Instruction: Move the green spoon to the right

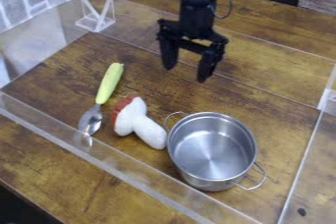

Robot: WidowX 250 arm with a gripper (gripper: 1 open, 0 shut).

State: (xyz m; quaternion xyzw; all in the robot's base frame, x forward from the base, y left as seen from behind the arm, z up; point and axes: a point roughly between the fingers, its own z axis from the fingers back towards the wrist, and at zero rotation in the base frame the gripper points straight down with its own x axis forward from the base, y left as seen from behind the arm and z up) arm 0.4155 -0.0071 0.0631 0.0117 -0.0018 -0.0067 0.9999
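The green spoon (104, 93) lies flat on the wooden table at the left, its yellow-green handle pointing away and its silver bowl toward the front edge. My gripper (187, 67) hangs above the table to the right of and behind the spoon, pointing down. Its two black fingers stand open with nothing between them. A clear gap separates it from the spoon.
A white mushroom toy with a red cap (136, 121) lies just right of the spoon's bowl. A steel pot (210, 147) stands at the front right. Clear plastic walls (53, 41) ring the table, and a clear stand (94, 13) sits at the back left.
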